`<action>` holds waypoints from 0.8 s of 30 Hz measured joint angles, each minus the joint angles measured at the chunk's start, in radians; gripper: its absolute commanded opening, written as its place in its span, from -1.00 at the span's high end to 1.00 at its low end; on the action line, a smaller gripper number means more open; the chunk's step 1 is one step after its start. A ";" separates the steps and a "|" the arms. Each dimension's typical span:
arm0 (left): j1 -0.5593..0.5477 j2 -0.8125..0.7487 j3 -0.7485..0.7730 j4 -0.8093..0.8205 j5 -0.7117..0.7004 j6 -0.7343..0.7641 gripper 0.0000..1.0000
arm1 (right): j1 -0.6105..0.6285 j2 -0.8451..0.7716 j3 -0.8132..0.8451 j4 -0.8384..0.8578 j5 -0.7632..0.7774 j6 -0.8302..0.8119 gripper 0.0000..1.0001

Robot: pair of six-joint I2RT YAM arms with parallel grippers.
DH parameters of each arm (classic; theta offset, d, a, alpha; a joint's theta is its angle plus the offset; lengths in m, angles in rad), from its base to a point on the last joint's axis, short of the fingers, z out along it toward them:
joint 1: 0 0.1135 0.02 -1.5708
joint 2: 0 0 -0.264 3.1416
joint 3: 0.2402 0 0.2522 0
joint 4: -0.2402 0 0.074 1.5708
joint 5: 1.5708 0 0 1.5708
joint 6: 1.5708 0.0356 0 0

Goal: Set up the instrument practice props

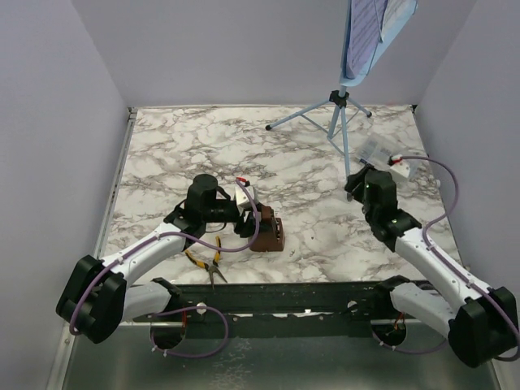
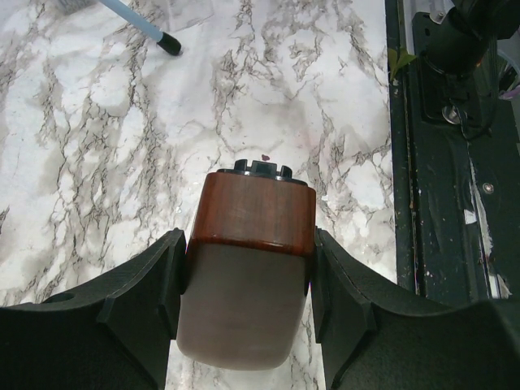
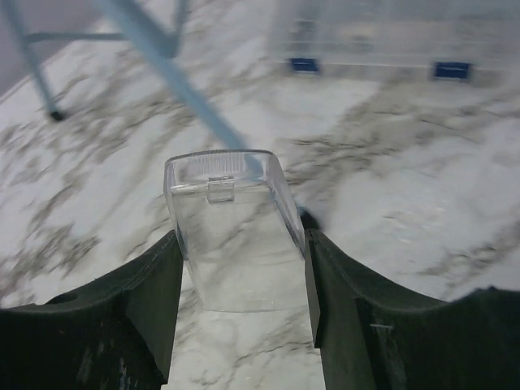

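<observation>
Metronome [image 1: 269, 234] is near the worktop [image 1: 179, 146] front edge, with open marble beyond it and the music stand [image 1: 340, 110] at rear right. The left arm reaches low, left fingers [image 2: 150, 284] gripping the metronome. Right fingers [image 3: 154, 284] clamp a clear plastic cover [image 3: 236, 227] near the stand's legs.

Colours before you
You see a white marble table [image 1: 162, 162] veined grey, a light blue music stand [image 1: 341, 114], a reddish-brown metronome [image 2: 252, 219], yellow-handled pliers [image 1: 214, 258] and a clear cover [image 3: 236, 236].

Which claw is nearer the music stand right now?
Right. The right claw, holding a clear cover, is close to the music stand's legs; the left claw, gripping the metronome, is farther off, mid-table.
</observation>
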 measured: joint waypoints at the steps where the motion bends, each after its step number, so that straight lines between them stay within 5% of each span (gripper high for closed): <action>1: 0.000 0.000 0.000 0.000 0.000 0.000 1.00 | -0.062 0.010 0.001 -0.042 -0.004 0.039 0.99; 5: 0.000 0.000 0.000 0.000 -0.001 0.000 1.00 | -0.404 0.048 -0.038 -0.146 -0.119 0.194 0.99; 8: 0.001 -0.001 0.000 -0.001 -0.001 0.000 1.00 | -0.554 0.132 -0.042 -0.254 -0.134 0.311 0.57; 16: 0.001 -0.001 0.000 -0.001 -0.001 0.000 1.00 | -0.560 0.260 -0.038 -0.330 -0.174 0.350 -0.54; 24: 0.001 -0.001 0.002 -0.004 -0.001 0.000 1.00 | -0.558 0.079 0.010 -0.309 -0.267 0.090 -0.99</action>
